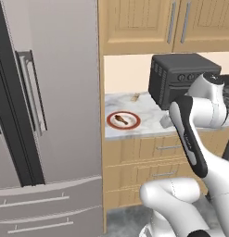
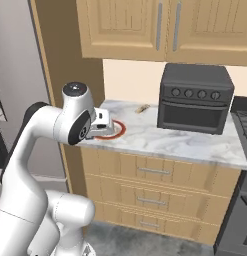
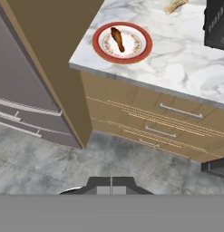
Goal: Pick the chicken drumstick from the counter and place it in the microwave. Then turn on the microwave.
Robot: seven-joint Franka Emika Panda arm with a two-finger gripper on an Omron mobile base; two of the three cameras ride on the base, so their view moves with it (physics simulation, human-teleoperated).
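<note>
Grey, tall and smooth-fronted, a refrigerator with long vertical handles [image 1: 46, 92] is the largest thing here, standing at the left end of the run of cabinets. Light wooden wall cabinets [image 2: 160, 27] hang above, and light wooden drawer fronts with metal bar handles [image 3: 168, 120] sit below the pale grey-white marbled surface [image 3: 186, 63]. On that surface, toward its right side, stands a black boxy toaster oven with a row of knobs [image 2: 195, 97]. The white robot arm with dark joints [image 2: 50, 130] bends over the near left corner of the surface, its hand held out above the floor in front of the drawers. Its jaws [image 3: 111, 186] are closed together with nothing between them. Near the left edge of the surface lies a round white plate with a red rim [image 3: 100, 50]. The small reddish-brown chicken drumstick [image 3: 117, 39] lies on that plate, well apart from the jaws. A small tan scrap [image 3: 176, 5] lies farther back, beside the toaster oven.
</note>
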